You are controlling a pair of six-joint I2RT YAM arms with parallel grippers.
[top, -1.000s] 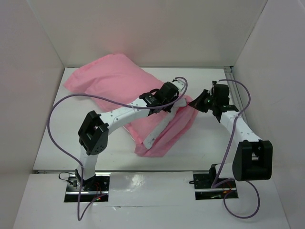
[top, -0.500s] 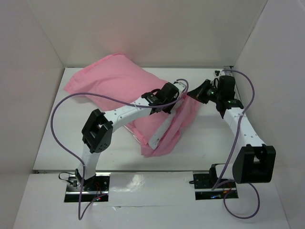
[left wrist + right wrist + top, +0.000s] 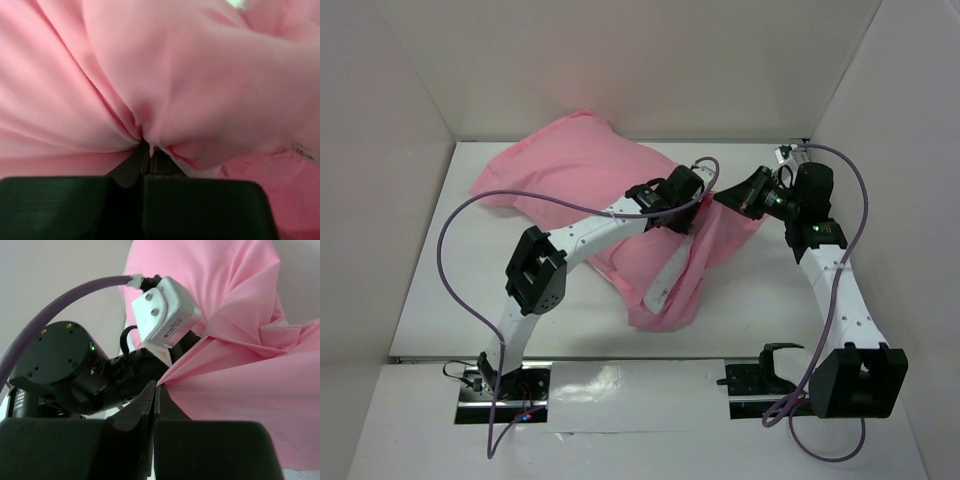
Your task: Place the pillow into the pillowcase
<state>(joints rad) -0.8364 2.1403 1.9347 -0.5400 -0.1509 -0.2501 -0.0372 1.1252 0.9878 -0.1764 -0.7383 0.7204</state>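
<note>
Low centre of top view, pillowcase [image 3: 665,312] mouth droops on desk [image 3: 440,290], w/ a white strip, prob. pillow [image 3: 665,278]. Mid-frame, left end effector [image 3: 692,212] & right end effector [image 3: 728,198] each pinch pink fabric. Stuffed bulk lies upper left. Step: drawing case over the last of pillow; next needs hem tugged further, grips firm.

Pink pillowcase [image 3: 590,165] — plain; purple cable [image 3: 95,284]

A white table [image 3: 440,300] fills the floor of the top view, boxed in by plain white panels: a back wall [image 3: 650,70], a left wall [image 3: 380,200] and a right wall [image 3: 910,180]. A thin metal rail [image 3: 640,357] runs along the table's near edge. Just in front of it lies a glossy white board [image 3: 620,395] that catches reflections
</note>
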